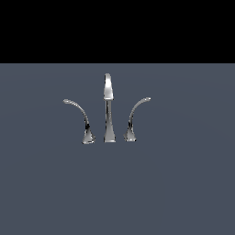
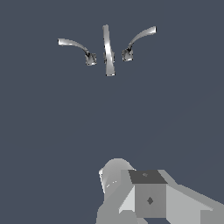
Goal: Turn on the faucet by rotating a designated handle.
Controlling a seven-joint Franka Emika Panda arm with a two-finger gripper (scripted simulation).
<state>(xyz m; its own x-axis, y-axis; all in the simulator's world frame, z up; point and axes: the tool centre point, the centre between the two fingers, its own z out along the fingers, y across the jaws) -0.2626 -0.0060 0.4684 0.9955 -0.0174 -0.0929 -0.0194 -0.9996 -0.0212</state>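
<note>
The chrome faucet (image 1: 108,110) stands on the grey surface in the middle of the exterior view. Its tall curved spout (image 1: 108,89) is in the centre. The handle (image 1: 137,112) is the slim lever on the exterior view's right, with its tip sweeping rightward. The mirror-image lever (image 1: 79,114) sweeps leftward. The wrist view shows the spout (image 2: 108,50), the handle (image 2: 139,38) and the other lever (image 2: 75,47) from above, far from my gripper. Only grey blocky parts of the gripper (image 2: 148,197) show at that picture's edge. The fingertips are hidden. The gripper is not in the exterior view.
A flat dark grey surface (image 1: 117,183) spreads around the faucet. A black band fills the top of the exterior view.
</note>
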